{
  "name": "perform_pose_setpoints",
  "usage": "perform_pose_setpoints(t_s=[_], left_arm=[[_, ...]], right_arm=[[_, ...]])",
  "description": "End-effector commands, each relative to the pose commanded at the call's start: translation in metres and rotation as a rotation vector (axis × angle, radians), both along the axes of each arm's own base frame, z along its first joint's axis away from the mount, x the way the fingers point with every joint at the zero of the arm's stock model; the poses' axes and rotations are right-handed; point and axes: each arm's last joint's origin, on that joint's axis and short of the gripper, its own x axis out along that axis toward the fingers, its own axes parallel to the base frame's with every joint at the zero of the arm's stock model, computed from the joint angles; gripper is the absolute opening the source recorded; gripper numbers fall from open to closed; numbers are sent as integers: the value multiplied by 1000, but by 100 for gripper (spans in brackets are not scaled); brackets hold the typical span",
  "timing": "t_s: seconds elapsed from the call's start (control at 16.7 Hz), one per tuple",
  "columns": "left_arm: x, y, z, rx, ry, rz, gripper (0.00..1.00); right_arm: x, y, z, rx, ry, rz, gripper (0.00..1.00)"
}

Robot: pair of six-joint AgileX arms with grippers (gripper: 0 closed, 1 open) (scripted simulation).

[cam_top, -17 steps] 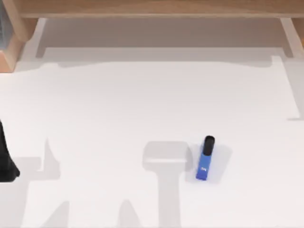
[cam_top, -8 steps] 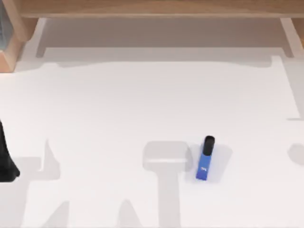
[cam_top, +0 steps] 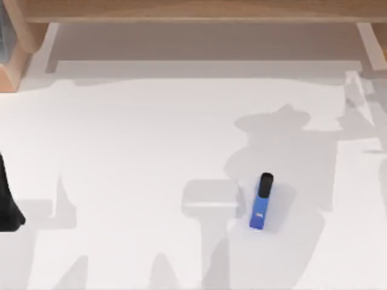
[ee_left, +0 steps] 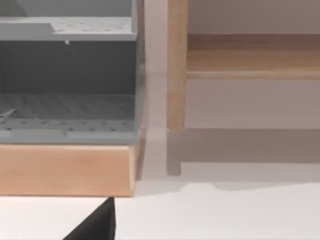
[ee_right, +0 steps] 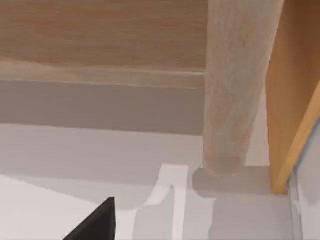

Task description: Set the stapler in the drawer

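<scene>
Stapler (cam_top: 261,202) flat on white table (cam_top: 133,151)

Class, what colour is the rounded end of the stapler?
Black, on the blue stapler; the top view shows it best.

The stapler (cam_top: 261,202) lies on the table (cam_top: 133,151), right of centre.

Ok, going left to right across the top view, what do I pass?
Left arm's dark tip at the left edge → wooden block in the far-left corner → stapler lying on the white table, right of centre → wooden post at the far right.
</scene>
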Motion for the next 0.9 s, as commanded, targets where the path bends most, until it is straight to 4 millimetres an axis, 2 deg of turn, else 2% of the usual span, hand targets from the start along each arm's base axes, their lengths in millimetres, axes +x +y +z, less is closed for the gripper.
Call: perform_pose_setpoints(t_s=[0.12, 0.24, 0.48, 0.6, 0.72, 0.9], left_arm=[[0, 0, 0, 0, 0, 0, 100], [0, 0, 0, 0, 0, 0, 100], [0, 0, 0, 0, 0, 0, 100], [0, 0, 0, 0, 0, 0, 100], [0, 0, 0, 0, 0, 0, 100], [0, 0, 0, 0, 0, 0, 100]], right_arm=[[5, 57, -6, 132, 210, -16, 100], [0, 113, -11, 200, 416, -54, 100], [-34, 206, -18, 175, 736, -170, 100], [-54, 240, -20, 120, 833, -231, 100], [-72, 263, -21, 63, 891, -283, 100], [-88, 281, -22, 10, 925, -327, 100]])
